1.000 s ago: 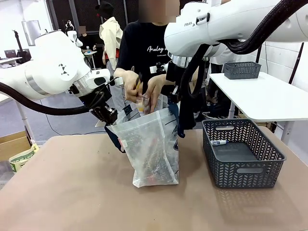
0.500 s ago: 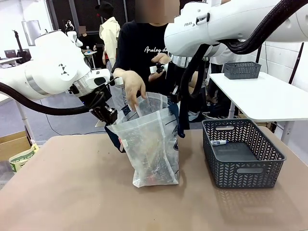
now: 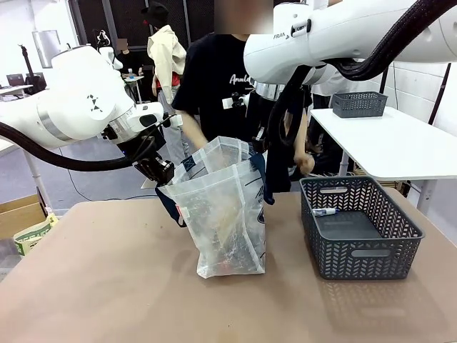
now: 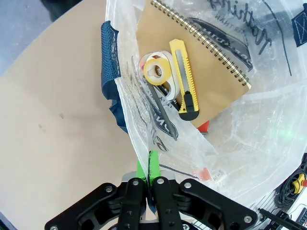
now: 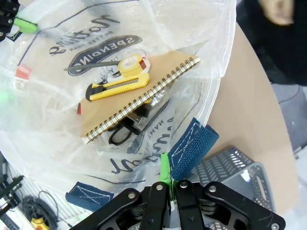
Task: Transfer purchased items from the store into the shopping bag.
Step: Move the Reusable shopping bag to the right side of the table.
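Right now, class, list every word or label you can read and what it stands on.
"FRAN", cut off: right arm.
"SPENDING": shopping bag, on its oval logo.
"Nothing", in script: same bag.
"Anal", rest hidden: person's black shirt.
Small red-and-white tags in the bag: too small to read.

Beyond the tan table point(image 3: 107, 286), on its far side, grey floor point(image 3: 93, 171) under even indoor light. To the right of the tan table, a white side table point(image 3: 385, 146) on pale legs, with a small dark grey slotted basket point(image 3: 359, 104) near its back edge; behind that, a white wall point(image 3: 421, 89). Left of the tan table, down on the floor, an open cardboard box point(image 3: 18, 213). Farther back on that same side, a desk with what looks like a laptop point(image 3: 16, 78). Straight across from the tan table, at the back of the room, dark panels point(image 3: 107, 14) in pale frames.
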### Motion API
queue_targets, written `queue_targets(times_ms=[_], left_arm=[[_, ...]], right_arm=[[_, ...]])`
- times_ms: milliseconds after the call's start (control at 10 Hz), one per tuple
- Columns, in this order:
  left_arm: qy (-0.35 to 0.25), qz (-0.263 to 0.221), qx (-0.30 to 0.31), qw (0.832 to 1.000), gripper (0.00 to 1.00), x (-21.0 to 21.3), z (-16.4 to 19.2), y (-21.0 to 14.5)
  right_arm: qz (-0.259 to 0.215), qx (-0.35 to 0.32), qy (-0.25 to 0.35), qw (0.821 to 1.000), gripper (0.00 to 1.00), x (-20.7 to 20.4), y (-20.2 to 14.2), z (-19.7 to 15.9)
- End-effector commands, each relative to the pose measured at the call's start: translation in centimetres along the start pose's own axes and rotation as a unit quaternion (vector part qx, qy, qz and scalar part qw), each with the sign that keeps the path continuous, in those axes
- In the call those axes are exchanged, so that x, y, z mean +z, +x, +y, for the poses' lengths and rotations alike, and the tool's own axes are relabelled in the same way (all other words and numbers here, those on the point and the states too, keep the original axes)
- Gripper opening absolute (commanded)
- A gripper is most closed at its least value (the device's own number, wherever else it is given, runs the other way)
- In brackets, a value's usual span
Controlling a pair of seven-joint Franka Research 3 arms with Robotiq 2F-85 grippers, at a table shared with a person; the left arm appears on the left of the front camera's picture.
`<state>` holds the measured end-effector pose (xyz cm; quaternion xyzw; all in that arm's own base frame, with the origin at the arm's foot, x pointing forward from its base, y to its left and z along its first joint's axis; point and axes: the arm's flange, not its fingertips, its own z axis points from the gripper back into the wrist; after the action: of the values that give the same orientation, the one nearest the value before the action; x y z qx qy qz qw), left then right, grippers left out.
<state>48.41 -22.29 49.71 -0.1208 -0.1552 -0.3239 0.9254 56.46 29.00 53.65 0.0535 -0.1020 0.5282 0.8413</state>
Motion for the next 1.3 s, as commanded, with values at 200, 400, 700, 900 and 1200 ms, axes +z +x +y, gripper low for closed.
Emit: queue_targets(times_ms=[200, 400, 700, 900, 1200], left_arm=[[0.002, -0.001, -0.001, 1.000, 0.00, 0.12, 0.00, 0.01], [0.002, -0.001, -0.001, 1.000, 0.00, 0.12, 0.00, 0.01], [0.002, -0.001, -0.001, 1.000, 0.00, 0.12, 0.00, 0.01], [0.002, -0.001, -0.001, 1.000, 0.00, 0.12, 0.00, 0.01], [0.002, -0.001, -0.001, 1.000, 0.00, 0.12, 0.00, 0.01]], right_arm=[[0.001, -0.001, 0.001, 1.000, 0.00, -0.04, 0.01, -0.07], [0.001, -0.001, 0.001, 1.000, 0.00, -0.04, 0.01, -0.07], [0.001, -0.001, 0.001, 1.000, 0.00, -0.04, 0.01, -0.07], [0.001, -0.001, 0.001, 1.000, 0.00, -0.04, 0.01, -0.07], [0.001, -0.001, 0.001, 1.000, 0.00, -0.04, 0.01, -0.07]])
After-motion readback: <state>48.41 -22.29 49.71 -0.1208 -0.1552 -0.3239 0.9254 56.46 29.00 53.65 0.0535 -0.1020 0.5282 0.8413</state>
